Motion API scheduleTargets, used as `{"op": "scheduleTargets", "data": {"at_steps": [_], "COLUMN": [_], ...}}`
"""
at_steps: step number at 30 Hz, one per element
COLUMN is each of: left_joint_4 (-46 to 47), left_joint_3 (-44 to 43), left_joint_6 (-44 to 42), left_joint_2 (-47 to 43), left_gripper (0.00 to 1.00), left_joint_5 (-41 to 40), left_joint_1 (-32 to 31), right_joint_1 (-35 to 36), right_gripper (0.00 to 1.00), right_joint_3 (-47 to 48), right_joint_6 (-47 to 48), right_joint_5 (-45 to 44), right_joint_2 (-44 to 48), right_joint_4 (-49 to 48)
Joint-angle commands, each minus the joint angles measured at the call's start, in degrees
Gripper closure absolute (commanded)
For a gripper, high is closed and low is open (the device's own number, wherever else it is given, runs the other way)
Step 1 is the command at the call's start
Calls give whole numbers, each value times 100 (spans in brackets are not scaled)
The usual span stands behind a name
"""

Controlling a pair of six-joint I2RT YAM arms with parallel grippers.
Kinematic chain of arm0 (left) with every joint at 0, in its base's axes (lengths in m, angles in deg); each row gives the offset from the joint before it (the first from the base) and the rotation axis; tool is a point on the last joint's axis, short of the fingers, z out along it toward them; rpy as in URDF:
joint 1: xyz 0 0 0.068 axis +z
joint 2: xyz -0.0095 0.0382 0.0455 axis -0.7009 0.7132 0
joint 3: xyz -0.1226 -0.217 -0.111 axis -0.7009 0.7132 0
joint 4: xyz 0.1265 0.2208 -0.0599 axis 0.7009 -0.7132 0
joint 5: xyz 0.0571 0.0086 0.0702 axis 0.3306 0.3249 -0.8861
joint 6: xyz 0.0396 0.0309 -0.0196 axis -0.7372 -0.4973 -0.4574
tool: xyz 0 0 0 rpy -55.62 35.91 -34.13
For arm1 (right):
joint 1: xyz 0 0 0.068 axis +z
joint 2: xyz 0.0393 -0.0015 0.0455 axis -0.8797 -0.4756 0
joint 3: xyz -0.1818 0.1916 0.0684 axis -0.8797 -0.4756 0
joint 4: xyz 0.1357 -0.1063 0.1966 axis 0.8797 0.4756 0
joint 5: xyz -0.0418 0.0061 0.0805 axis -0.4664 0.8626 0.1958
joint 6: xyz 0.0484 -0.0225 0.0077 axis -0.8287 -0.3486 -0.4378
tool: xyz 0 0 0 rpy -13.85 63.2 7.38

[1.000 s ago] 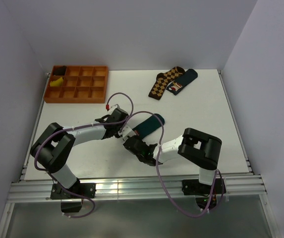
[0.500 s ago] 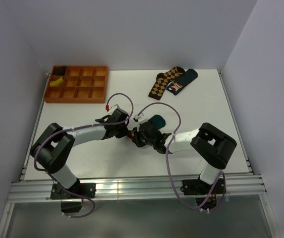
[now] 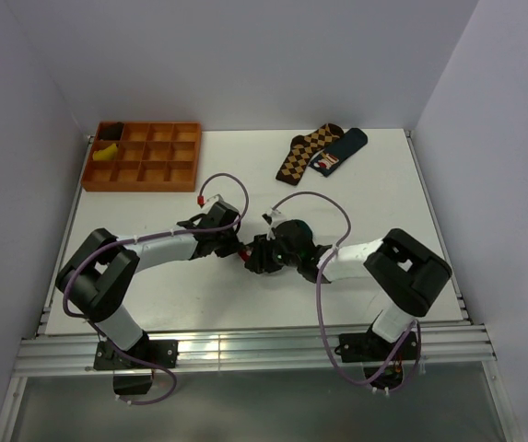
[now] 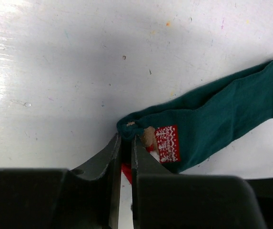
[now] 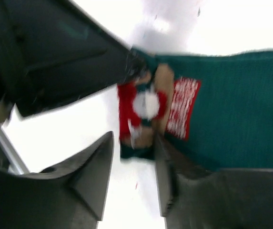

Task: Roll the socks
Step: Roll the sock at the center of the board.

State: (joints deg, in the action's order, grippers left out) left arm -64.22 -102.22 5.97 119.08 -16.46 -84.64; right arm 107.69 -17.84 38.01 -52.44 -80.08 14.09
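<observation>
Between the fingertips of the left gripper (image 4: 126, 138) we see the edge of a teal sock (image 4: 222, 114): the two jaws stand almost together and pinch that corner just above the white table (image 4: 55, 71). From the pinch the sock runs away up and to the right of the fingers, lying flat, with its red, white and brown patch (image 4: 167, 143) just beside the right-hand finger. The right gripper (image 5: 134, 140) faces this gripper nearly tip to tip. Its jaws stand apart with nothing gripped, and the patch end of the sock lies just off their tips. Well beyond both grippers, at the table's far side, we find the second teal sock (image 3: 342, 150) touching a brown-and-orange diamond-patterned sock (image 3: 302, 157). Far off on the left gripper's side sits an orange tray (image 3: 139, 185) of compartments.
</observation>
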Motion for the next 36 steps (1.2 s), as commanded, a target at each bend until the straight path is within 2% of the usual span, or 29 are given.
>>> {"op": "scheduleTargets", "data": {"at_steps": [1,2,5,8,15,23,29,36], "left_joint_4": [225,225,242,286,313,173,172,6], "left_joint_3": [71,89,150,194,238,291,423,142], "left_joint_6": [-119,-136,-172,-198,-356,-655,-831,-954], "left_joint_2": [-87,-96,-122,-149,-184,-333,-536,-79], "left_gripper": [97,98,100,100,100,100,100,100], "left_joint_5": [-165,-174,-200,-183,-139,-130,-245,-148], "left_joint_1": [24,32,24,24,24,24,24,-38], "right_joint_1": [-3,-3,-82,-205,-714,-1101,-1251,-1242], "right_gripper": [50,46,44,44,48,48,48,48], "right_joint_3": [-25,89,230,379,529,1320,1443,1540], "right_joint_6": [201,236,281,219,-18,280,587,834], "right_joint_5": [196,126,-145,-602,-1587,-1676,-1510,-1202], "right_joint_2": [517,648,1000,992,553,-325,-431,-572], "right_joint_4": [810,1011,1380,1916,2261,2630,2577,2481]}}
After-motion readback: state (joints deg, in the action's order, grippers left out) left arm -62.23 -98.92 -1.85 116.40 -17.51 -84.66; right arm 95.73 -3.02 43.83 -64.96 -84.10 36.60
